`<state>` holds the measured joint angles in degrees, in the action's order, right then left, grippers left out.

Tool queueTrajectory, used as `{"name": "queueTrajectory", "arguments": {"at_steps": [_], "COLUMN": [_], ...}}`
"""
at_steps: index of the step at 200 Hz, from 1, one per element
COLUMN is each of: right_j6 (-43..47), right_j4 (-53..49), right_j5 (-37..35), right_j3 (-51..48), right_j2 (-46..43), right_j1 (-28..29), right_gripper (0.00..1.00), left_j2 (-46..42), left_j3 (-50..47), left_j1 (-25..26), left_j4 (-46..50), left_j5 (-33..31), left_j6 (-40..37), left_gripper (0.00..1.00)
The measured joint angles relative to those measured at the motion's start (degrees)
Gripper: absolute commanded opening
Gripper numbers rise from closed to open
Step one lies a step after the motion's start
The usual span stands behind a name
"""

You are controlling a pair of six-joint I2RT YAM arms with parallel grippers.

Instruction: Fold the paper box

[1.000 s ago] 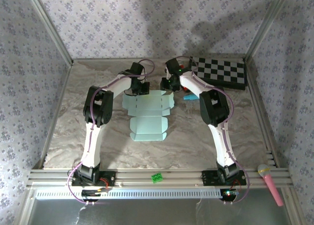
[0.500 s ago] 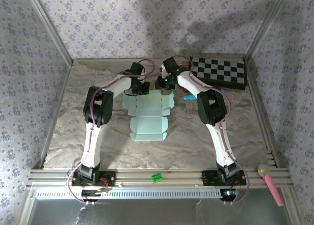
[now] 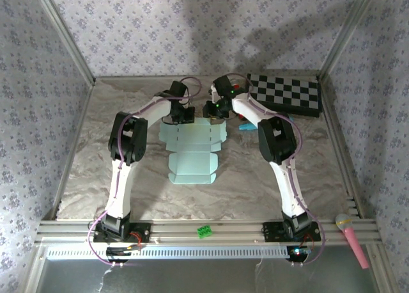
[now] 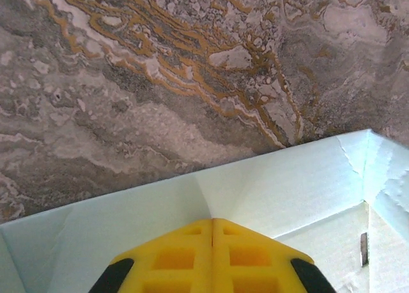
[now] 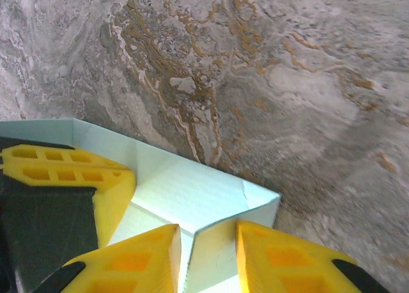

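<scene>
Within right end effector, seemingly: box

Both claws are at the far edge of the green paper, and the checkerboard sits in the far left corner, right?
No, the checkerboard sits in the far right corner, as the top view shows. The left claw and right claw are at the green paper's far edge.

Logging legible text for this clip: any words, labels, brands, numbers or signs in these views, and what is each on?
None can be read.
paper box: plain mint card, no print in the top or wrist views.
checkerboard: black and white squares, no letters or numbers visible.
pink microphone and green piece: too small to tell any marking.
</scene>
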<state>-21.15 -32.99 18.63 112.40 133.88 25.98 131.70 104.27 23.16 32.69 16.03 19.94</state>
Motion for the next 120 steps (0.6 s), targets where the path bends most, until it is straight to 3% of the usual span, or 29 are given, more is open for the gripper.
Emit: {"name": "queueTrajectory", "arguments": {"at_steps": [38,61,120], "right_j6": [1.2,1.7,2.8], "right_j4": [0.4,1.3,3.7], "right_j5": [-3.0,-4.2,-4.9], "right_j3": [-5.8,-9.9,-18.8], "right_j2": [-7.3,-11.8,-16.1], "right_j1": [0.3,1.0,5.8], "right_gripper": [0.32,0.32,0.31], "left_j2": [-2.5,-8.1,-31.9], "left_j3": [0.7,-0.4,-20.2], "left_j1": [0.0,0.0,-0.3], "left_j4": [2.2,2.6,0.7], "left_j5": [0.9,0.8,-5.6], "left_j6": [-0.2,-0.5,-0.9], "left_gripper": [0.35,0.41,0.55]}}
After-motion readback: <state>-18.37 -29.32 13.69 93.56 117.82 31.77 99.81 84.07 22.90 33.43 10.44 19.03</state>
